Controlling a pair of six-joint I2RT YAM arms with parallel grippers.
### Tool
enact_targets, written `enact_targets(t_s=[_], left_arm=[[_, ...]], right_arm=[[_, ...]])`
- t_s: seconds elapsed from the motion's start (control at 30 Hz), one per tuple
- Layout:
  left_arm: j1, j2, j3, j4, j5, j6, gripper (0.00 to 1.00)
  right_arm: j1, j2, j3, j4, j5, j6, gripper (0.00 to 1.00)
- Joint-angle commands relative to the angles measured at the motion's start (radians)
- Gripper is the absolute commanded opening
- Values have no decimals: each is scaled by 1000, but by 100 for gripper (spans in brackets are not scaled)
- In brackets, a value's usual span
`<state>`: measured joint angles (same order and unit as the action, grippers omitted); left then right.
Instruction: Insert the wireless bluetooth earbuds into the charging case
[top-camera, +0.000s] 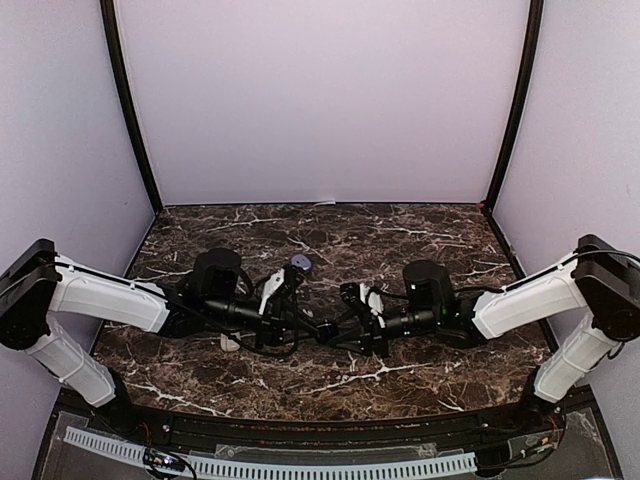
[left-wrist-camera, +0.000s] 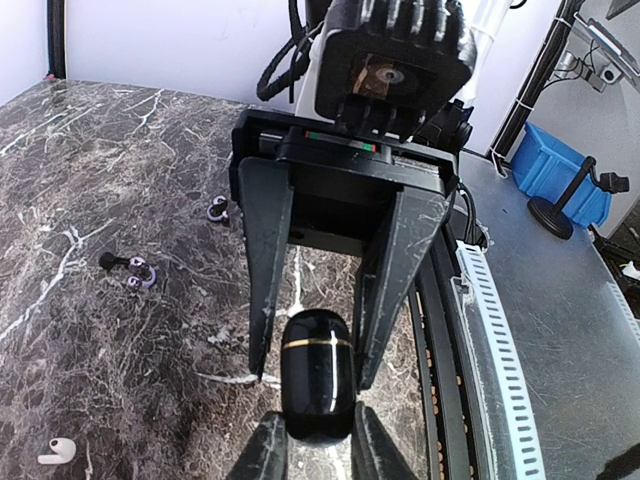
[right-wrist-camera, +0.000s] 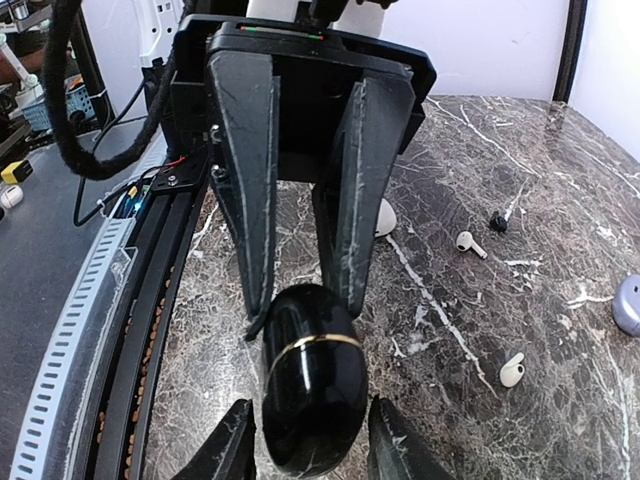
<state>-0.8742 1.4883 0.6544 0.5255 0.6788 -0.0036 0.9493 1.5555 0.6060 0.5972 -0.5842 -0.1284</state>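
Observation:
A glossy black charging case (left-wrist-camera: 317, 375) with a thin gold seam is shut and held above the marble between both grippers; it also shows in the right wrist view (right-wrist-camera: 312, 385). My left gripper (left-wrist-camera: 318, 445) pinches its near end. My right gripper (right-wrist-camera: 310, 445) closes on the other half. In the top view the two grippers meet at the table's middle (top-camera: 325, 330). Loose earbuds lie on the table: a white one (left-wrist-camera: 57, 452), two dark purple-tipped ones (left-wrist-camera: 140, 275) (left-wrist-camera: 217, 209), two more white ones (right-wrist-camera: 470, 243) (right-wrist-camera: 512, 370) and a small black one (right-wrist-camera: 498, 221).
A round lilac case (top-camera: 300, 263) lies behind the left gripper and shows at the right wrist view's edge (right-wrist-camera: 628, 303). A white rounded object (right-wrist-camera: 385, 217) sits partly behind a finger. The slotted cable rail (top-camera: 270, 462) runs along the table's near edge.

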Motion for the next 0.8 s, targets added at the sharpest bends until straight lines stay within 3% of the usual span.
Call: enact_targets(t_s=[0.0, 0.3, 0.67, 0.77], left_arm=[[3, 1, 29, 4, 27, 16, 25], [3, 2, 26, 1, 21, 18, 26], [3, 3, 18, 8, 22, 13, 26], [3, 5, 16, 13, 27, 12, 26]], right_arm=[[11, 20, 32, 3, -5, -11, 37], [14, 24, 45, -10, -17, -17, 26], [15, 17, 39, -12, -23, -17, 23], [14, 18, 40, -12, -26, -19, 29]])
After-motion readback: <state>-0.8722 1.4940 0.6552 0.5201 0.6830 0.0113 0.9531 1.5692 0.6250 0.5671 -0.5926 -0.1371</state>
